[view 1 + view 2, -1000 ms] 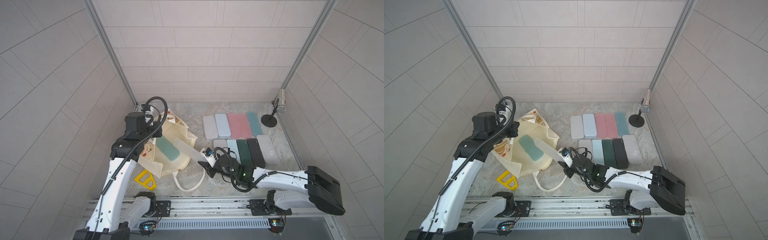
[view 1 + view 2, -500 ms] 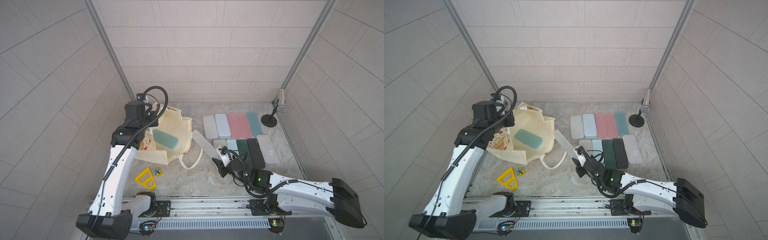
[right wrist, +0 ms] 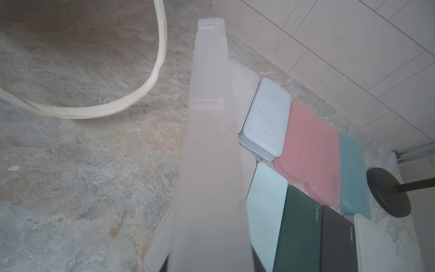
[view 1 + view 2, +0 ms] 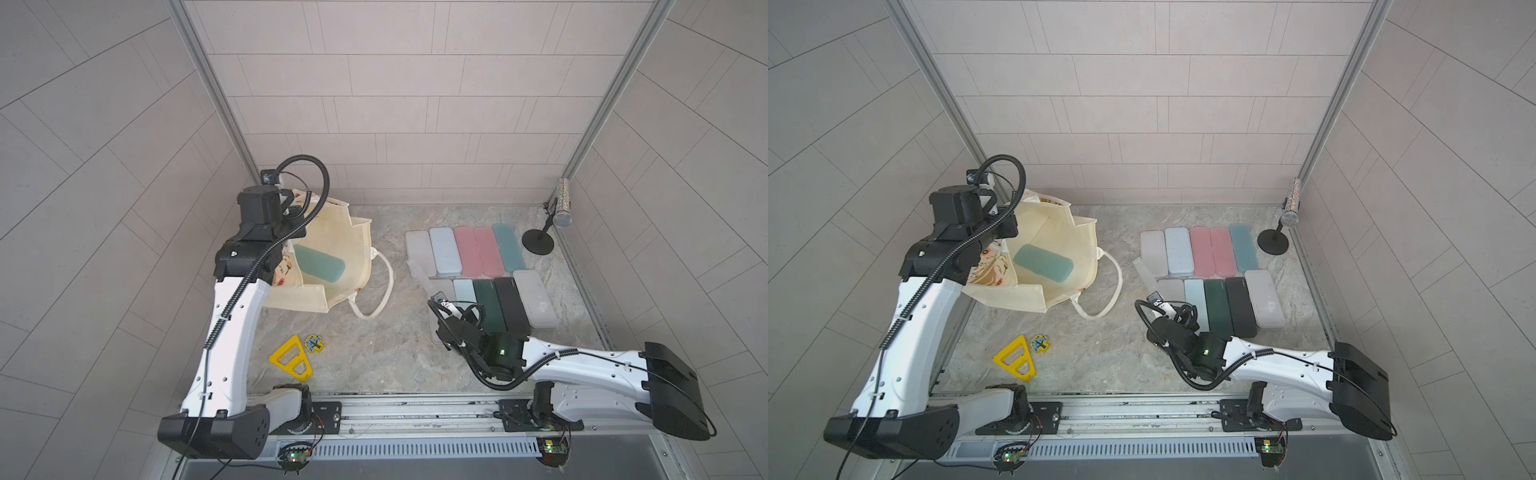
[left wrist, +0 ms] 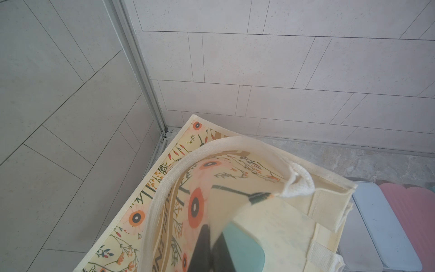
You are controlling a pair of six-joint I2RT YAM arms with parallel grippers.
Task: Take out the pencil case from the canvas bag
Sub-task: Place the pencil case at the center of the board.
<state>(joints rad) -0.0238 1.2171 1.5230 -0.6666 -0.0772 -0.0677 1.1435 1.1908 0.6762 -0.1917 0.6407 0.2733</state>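
The canvas bag (image 4: 345,232) (image 4: 1067,232) lies open at the back left, near the corner. My left gripper (image 5: 213,233) is shut on its printed side wall. A teal pencil case (image 4: 319,269) (image 5: 244,247) lies inside it. My right gripper (image 3: 210,266) is shut on a frosted translucent pencil case (image 3: 209,141) (image 4: 419,274). That case is outside the bag, sloping over the left end of the rows of cases. In the top views the left jaws are hidden under the wrist.
Two rows of coloured pencil cases (image 4: 473,249) lie at the right. A microphone on a black stand (image 4: 538,241) is in the back right corner. A yellow triangle (image 4: 291,363) and a small blue-yellow piece (image 4: 314,343) lie at the front left. The bag's rope handle (image 4: 384,286) loops over the floor.
My right gripper carried the frosted case from the bag's mouth rightward to the rows of cases. My left arm pulled the bag back toward the corner, uncovering the small blue-yellow piece.
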